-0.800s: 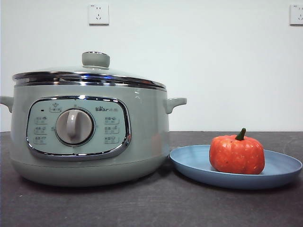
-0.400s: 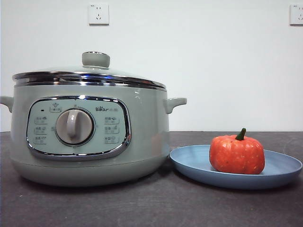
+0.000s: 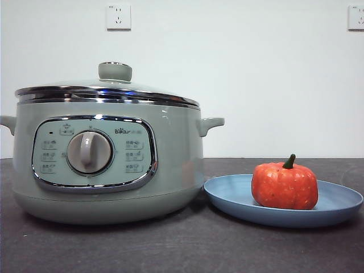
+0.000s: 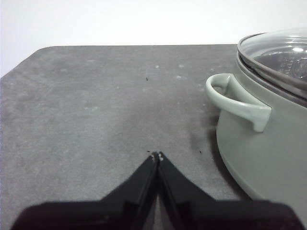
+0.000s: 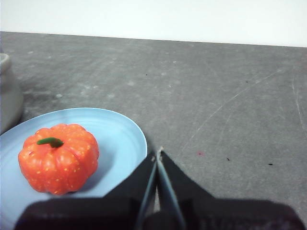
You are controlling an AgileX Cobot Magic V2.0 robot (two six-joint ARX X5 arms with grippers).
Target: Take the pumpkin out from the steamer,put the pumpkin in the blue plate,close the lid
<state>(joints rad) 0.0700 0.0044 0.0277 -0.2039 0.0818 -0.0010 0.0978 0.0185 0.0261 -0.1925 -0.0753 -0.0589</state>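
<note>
The orange-red pumpkin (image 3: 284,185) (image 5: 58,164) with a green stem sits upright on the blue plate (image 3: 335,205) (image 5: 122,139), right of the steamer. The sage-green steamer (image 3: 170,165) (image 4: 268,158) stands at the left with its glass lid (image 3: 108,91) (image 4: 283,52) resting shut on the rim, knob on top. My left gripper (image 4: 157,155) is shut and empty, over bare table beside the steamer's side handle (image 4: 235,100). My right gripper (image 5: 159,152) is shut and empty, just past the plate's edge. Neither arm appears in the front view.
The dark grey table (image 3: 182,250) runs to a white wall with two wall sockets (image 3: 118,17). The steamer's side (image 5: 7,91) shows at the edge of the right wrist view.
</note>
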